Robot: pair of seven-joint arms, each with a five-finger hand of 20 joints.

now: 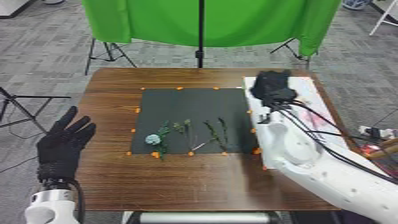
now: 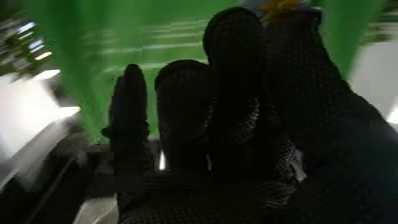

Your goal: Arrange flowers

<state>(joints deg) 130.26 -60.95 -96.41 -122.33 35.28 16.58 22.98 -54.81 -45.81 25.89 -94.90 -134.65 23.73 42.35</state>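
Observation:
In the head view my right hand is over the white sheet on the table's right side. My right hand in the right wrist view has thumb and a finger together at a small yellow and pale blue flower, which is mostly hidden behind the tips. My left hand is beside the table's left edge, open and empty. On the dark mat lie a pale flower with green leaves, thin green stems and a stem with a pink end.
Orange markers run around the mat. Pinkish items lie on the white sheet beside my right forearm. Behind the brown table hangs a green cloth on a black stand.

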